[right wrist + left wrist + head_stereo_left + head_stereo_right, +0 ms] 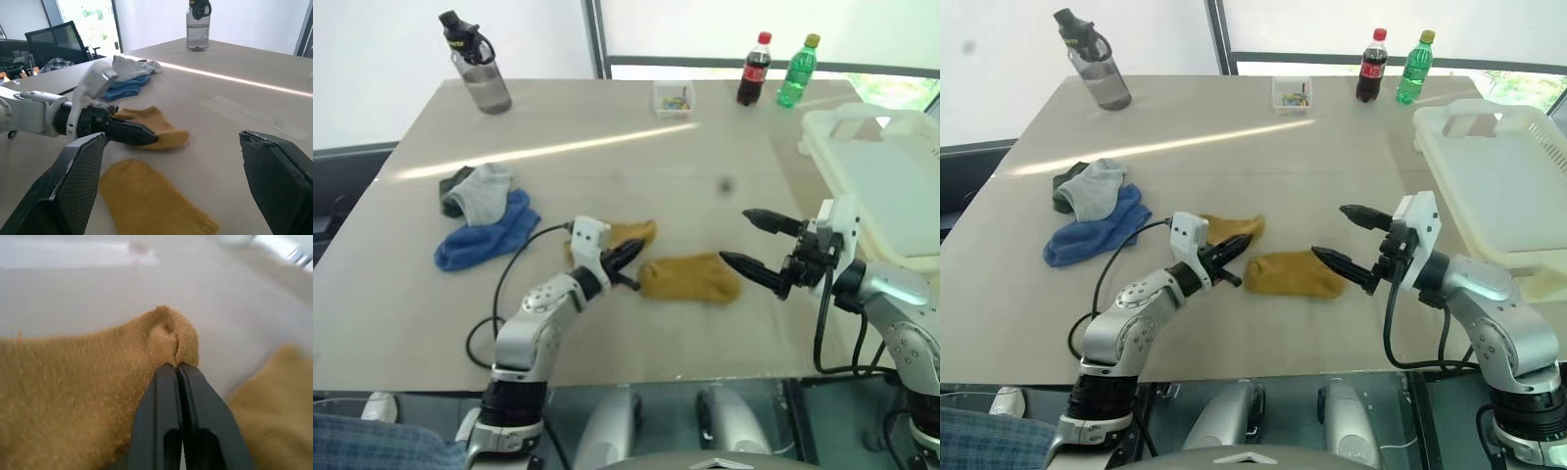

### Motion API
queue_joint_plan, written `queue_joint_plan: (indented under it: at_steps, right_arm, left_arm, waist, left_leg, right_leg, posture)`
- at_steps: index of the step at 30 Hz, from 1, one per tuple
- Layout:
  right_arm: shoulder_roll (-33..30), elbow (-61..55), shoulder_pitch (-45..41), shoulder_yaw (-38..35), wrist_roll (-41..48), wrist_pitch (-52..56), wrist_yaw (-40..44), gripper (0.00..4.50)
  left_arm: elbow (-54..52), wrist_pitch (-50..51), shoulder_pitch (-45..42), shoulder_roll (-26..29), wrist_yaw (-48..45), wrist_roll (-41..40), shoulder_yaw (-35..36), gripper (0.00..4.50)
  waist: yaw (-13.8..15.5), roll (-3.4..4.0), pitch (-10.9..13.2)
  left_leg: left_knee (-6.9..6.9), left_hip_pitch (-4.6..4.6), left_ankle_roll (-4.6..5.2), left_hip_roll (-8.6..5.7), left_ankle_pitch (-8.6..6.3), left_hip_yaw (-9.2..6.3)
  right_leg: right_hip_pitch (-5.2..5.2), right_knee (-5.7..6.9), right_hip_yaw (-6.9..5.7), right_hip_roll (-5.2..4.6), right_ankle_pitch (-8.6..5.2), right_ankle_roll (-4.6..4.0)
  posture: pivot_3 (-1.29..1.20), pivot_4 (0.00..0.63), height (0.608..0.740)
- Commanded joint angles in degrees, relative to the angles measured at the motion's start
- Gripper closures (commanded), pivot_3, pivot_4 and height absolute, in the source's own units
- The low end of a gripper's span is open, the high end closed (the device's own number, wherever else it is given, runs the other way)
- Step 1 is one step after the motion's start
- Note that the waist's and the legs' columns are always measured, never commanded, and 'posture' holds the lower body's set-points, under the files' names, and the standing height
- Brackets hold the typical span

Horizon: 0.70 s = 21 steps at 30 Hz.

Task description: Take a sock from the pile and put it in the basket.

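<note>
Already gripping the sock [634, 233]: left gripper [628, 255] pressed together on a raised fold at its edge, pinch plain in the left wrist view, black fingers [166, 396] side by side with knit bunched at their tips. Lying otherwise flat on the table [607, 127], well apart from the basket [822, 147] and to the robot's left of it. Long axis running roughly across the table toward the basket, tilted a little away from the robot at the basket end. Drawn clear of the pile [484, 220], which sits farther again from the basket.

Just beside it, on the basket side and nearer the robot, a second yellow sock [690, 279], flat and untouched. Between that sock and the basket, the right gripper [734, 236], fingers spread wide, holding nothing, aimed back toward the socks.

Judging the next move: a lift, then a carry rightward toward the basket, or a hand-over to the right gripper, which stands much nearer the basket. Worth watching either way: a thin pinch on soft knit, likely to slip, and a trailing end that could drag the second sock.
</note>
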Motion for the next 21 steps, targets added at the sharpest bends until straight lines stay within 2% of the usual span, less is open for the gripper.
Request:
queue_joint_plan:
  at_steps: [1,3,5,10,14,19,21]
  right_arm:
    - [0.1,-0.95,0.02,-0.37,0.01,-1.26,-0.26,0.0]
    - [0.19,-0.94,0.05,-0.37,-0.05,-1.28,-0.39,0.0]
    - [0.45,-0.92,0.06,-0.25,-0.12,-1.37,-0.57,0.0]
    - [0.96,-0.98,0.19,0.05,-0.32,-1.45,-0.7,0.0]
    - [1.01,-0.62,0.04,-0.03,-0.49,-1.56,-0.56,0.0]
    - [1.02,-0.54,-0.06,0.22,-0.45,-1.59,-0.7,0.0]
    - [0.9,-0.52,0.0,0.14,-0.37,-1.6,-0.64,0.0]
  left_arm:
    - [-8.76,5.56,-1.78,-2.84,1.49,-14.66,5.28,4.41]
    - [-10.1,7.93,-2.36,-4.79,5.01,-23.82,9.73,4.41]
    - [-9.13,9.03,-2.33,-4.61,9.27,-26.09,13.02,4.41]
    - [-4.37,8.77,1.45,0.72,13.53,-21.28,16.03,4.41]
    - [-0.31,7.81,5.85,6.2,13.53,-14.26,13.71,4.41]
    - [3.88,7.96,7.72,6.2,17.98,-9.35,13.9,4.41]
    - [4.4,7.31,7.42,4.73,18.71,-10.11,15.16,4.41]
  waist:
    - [-0.02,0.0,0.0]
    - [-0.26,0.0,0.0]
    - [-0.35,0.0,0.0]
    - [-0.31,0.01,-0.01]
    - [-0.25,0.0,0.0]
    - [0.14,-0.01,-0.03]
    - [0.06,0.03,-0.06]
  left_leg:
    - [0.0,0.0,0.0,0.0,0.0,0.0]
    - [0.0,0.02,0.0,0.01,0.0,0.0]
    - [0.0,0.05,0.0,0.05,0.0,0.03]
    - [0.0,0.1,0.0,0.0,0.0,0.05]
    - [0.0,0.08,0.0,0.0,0.0,0.05]
    - [0.0,0.08,0.0,0.02,0.0,0.01]
    - [0.0,0.11,0.0,0.03,0.0,0.05]
  right_leg:
    - [0.0,0.0,0.0,0.0,0.0,0.0]
    - [0.0,0.01,0.01,0.02,0.0,0.0]
    - [0.0,0.02,0.03,0.06,0.0,0.0]
    - [0.0,0.06,0.07,0.2,-0.01,-0.01]
    - [0.0,0.02,0.08,0.18,-0.01,-0.01]
    - [0.03,-0.02,0.05,0.12,-0.02,-0.03]
    - [0.02,-0.02,0.08,0.12,-0.02,-0.03]
  posture:
    - [0.0,0.15,0.74]
    - [0.0,0.15,0.74]
    - [0.0,0.15,0.74]
    - [0.0,0.15,0.74]
    - [0.0,0.15,0.74]
    - [0.0,0.15,0.74]
    - [0.0,0.15,0.74]
